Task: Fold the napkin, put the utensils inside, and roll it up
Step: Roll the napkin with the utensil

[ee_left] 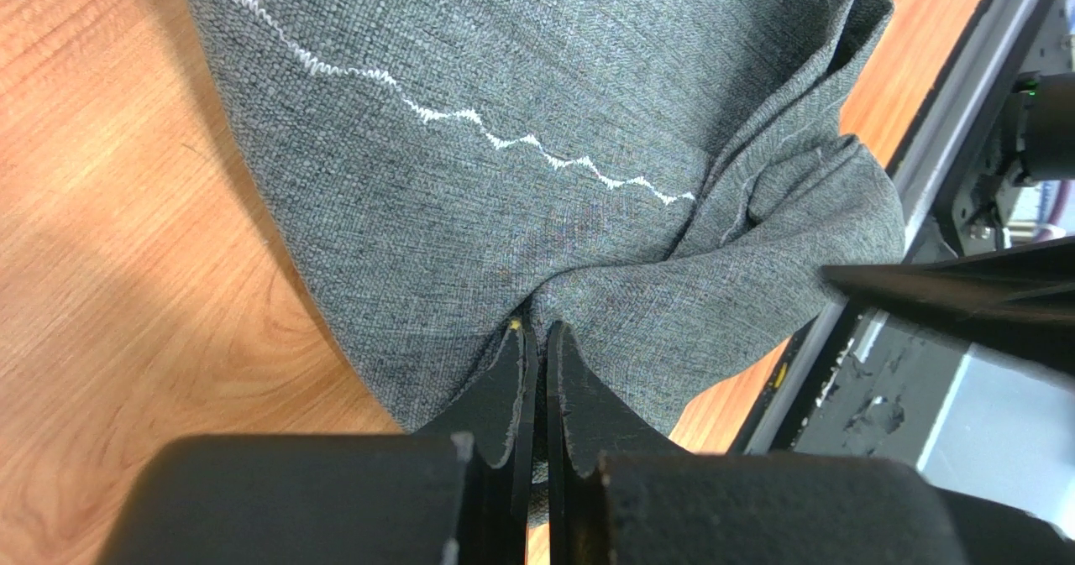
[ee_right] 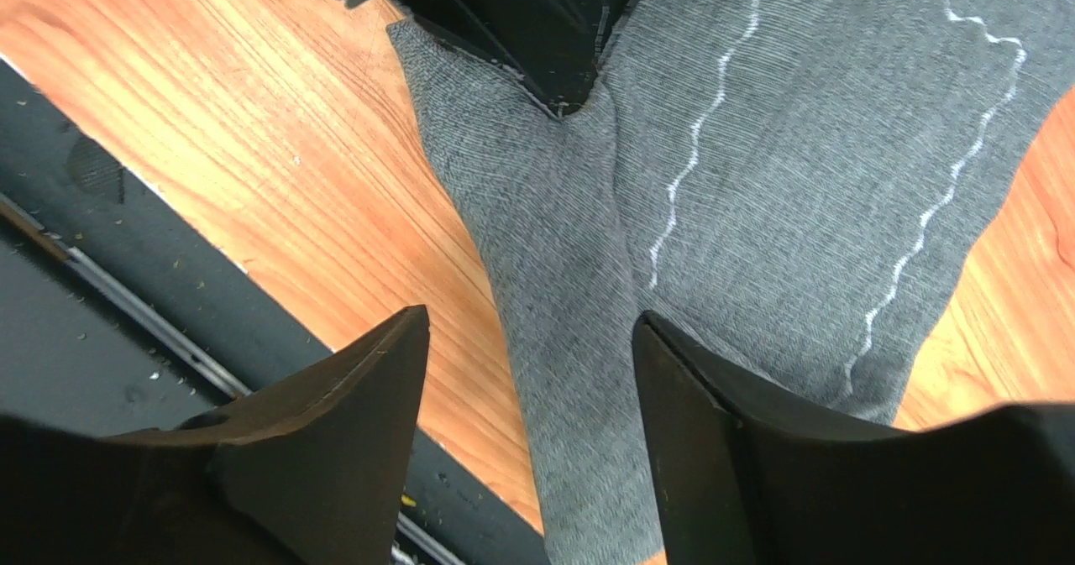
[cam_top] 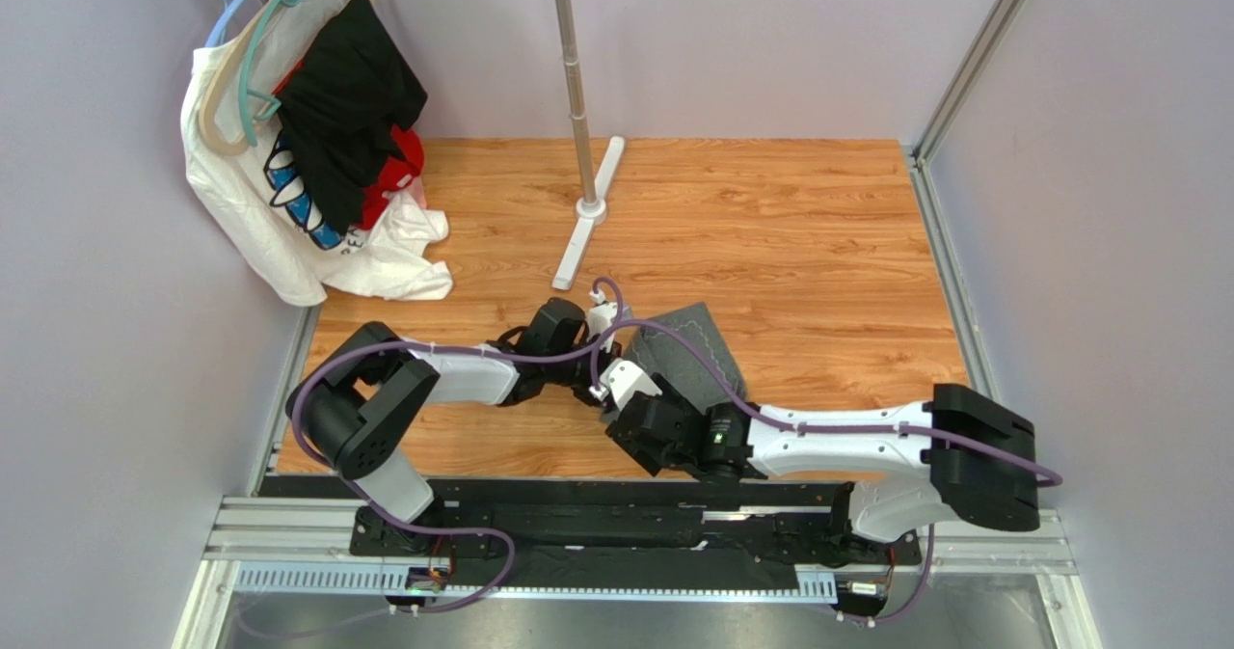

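Observation:
The dark grey napkin (cam_top: 693, 348) with a pale wavy stitched line lies bunched on the wooden table, just ahead of both arms. My left gripper (ee_left: 536, 332) is shut on a pinched fold at the napkin's (ee_left: 530, 150) near edge. My right gripper (ee_right: 533, 320) is open, its two fingers straddling a narrow hanging strip of the napkin (ee_right: 782, 213) without touching it. In the right wrist view the left gripper (ee_right: 568, 97) shows at the top, clamped on the cloth. In the top view the two grippers sit close together, left (cam_top: 597, 367) and right (cam_top: 638, 418). No utensils are in view.
White, black and red clothes (cam_top: 319, 157) hang on hangers at the back left. A metal stand pole (cam_top: 577, 100) with a white foot rises at the back centre. The black rail (cam_top: 580, 512) runs along the near edge, and walls close in left and right.

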Robot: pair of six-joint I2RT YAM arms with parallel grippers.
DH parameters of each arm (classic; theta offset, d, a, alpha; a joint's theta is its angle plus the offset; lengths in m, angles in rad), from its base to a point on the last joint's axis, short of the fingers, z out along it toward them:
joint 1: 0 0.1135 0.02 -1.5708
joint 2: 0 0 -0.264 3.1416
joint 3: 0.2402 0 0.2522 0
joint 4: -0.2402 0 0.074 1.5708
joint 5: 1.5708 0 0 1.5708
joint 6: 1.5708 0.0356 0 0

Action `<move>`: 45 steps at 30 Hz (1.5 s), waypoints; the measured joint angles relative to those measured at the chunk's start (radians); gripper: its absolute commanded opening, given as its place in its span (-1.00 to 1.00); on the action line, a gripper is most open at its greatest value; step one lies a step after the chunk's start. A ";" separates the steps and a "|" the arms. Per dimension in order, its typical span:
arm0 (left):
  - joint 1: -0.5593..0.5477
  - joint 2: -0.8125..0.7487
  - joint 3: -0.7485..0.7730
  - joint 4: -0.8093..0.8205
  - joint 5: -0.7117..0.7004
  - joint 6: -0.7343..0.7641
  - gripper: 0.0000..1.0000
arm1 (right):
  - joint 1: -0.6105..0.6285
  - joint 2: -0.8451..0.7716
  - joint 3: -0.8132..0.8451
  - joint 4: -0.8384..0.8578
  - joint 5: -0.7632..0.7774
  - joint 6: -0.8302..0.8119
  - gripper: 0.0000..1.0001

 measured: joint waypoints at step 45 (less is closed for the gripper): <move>0.102 -0.465 -0.233 -0.225 -0.280 -0.110 0.64 | -0.177 0.151 0.057 -0.001 -0.370 -0.028 -1.00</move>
